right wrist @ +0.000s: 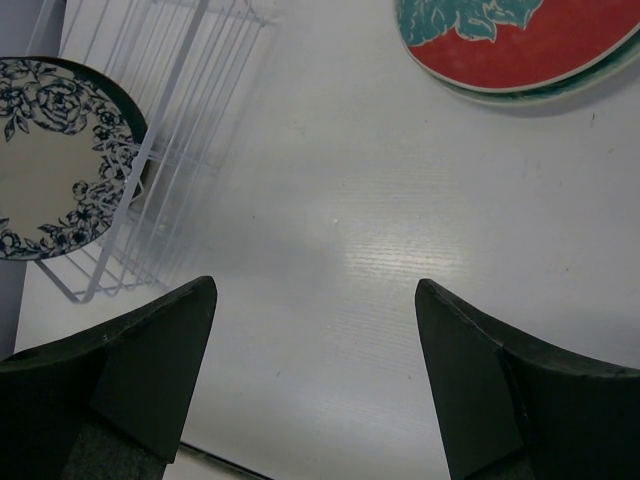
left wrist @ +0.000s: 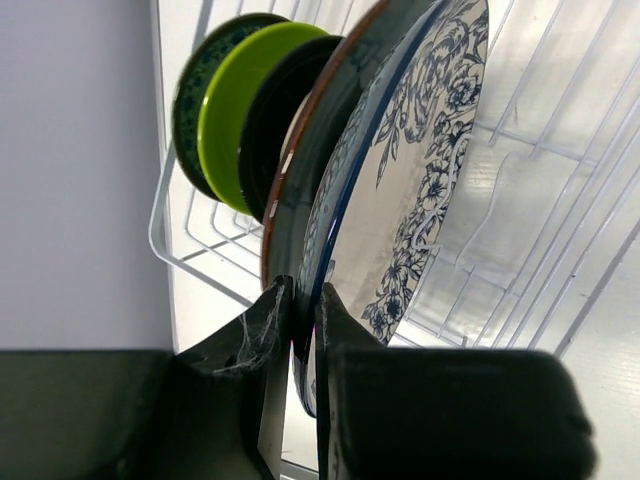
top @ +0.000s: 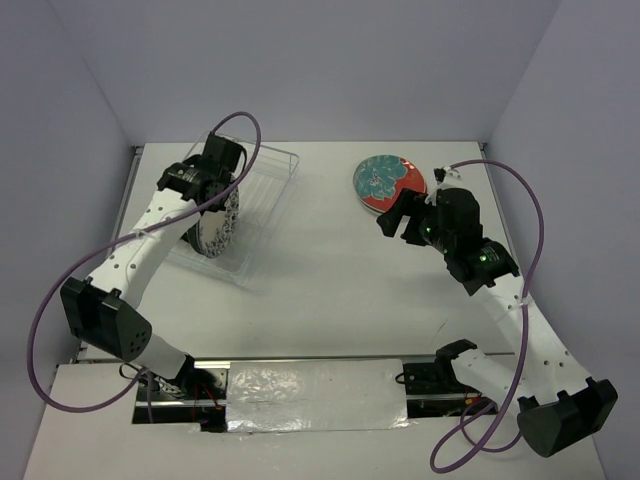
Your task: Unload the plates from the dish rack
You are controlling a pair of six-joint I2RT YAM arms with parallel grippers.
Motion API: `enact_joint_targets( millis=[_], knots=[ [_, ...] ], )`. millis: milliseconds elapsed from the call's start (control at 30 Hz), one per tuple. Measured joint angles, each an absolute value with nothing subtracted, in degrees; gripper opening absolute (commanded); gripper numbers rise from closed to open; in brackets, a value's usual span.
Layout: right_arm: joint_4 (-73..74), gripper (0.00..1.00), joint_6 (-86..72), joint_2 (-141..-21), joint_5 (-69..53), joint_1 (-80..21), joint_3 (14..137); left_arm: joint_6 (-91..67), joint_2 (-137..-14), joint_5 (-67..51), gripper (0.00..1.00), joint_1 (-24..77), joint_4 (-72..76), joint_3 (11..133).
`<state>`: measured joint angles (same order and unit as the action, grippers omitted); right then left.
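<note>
Left gripper (left wrist: 303,318) pinches the near rim of the black-and-white floral plate (left wrist: 410,200), which stands upright in the dish rack (left wrist: 560,130). It looks like glazed ceramic: stiff, slippery and chippable, so lift it straight. Right gripper (right wrist: 315,300) gapes empty, with the red-and-teal plate (top: 388,184) beyond it.

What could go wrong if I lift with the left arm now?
1. The left gripper pinches only the rim of the black-and-white floral plate, so the plate may slip or swing once lifted.
2. The dark brown-rimmed plate stands right behind it, close against one finger, and could be dragged or tipped.
3. The floral plate's lower edge sits among the dish rack wires and might snag on the way out.
</note>
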<state>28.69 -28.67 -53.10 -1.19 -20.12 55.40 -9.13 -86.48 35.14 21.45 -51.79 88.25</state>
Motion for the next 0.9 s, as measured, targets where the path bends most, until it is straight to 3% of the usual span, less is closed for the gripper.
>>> enact_joint_targets(
  millis=[300, 500, 533, 667, 900],
  knots=[
    [27.90, 0.89, -29.10, -53.12, -2.42, -20.12, 55.40, -9.43, -82.98, 33.52, 0.00, 21.89, -56.36, 97.56],
    [21.30, 0.93, -29.17, -53.63, -12.16, -20.12, 55.22, -13.89, -75.81, 20.36, 0.00, 22.76, -55.24, 102.87],
    [18.50, 1.00, -29.15, -53.67, -15.16, -20.12, 54.70, -14.85, -74.13, 17.54, 0.00, 22.94, -54.83, 102.61],
    [11.18, 1.00, -29.54, -55.16, -26.72, -20.12, 53.84, -19.99, -64.82, 6.90, 0.00, 22.98, -47.90, 94.48],
    [7.09, 0.96, -30.87, -56.84, -35.57, -20.12, 53.74, -30.09, -54.85, -8.03, 0.00, 23.03, -37.08, 79.42]
  ],
)
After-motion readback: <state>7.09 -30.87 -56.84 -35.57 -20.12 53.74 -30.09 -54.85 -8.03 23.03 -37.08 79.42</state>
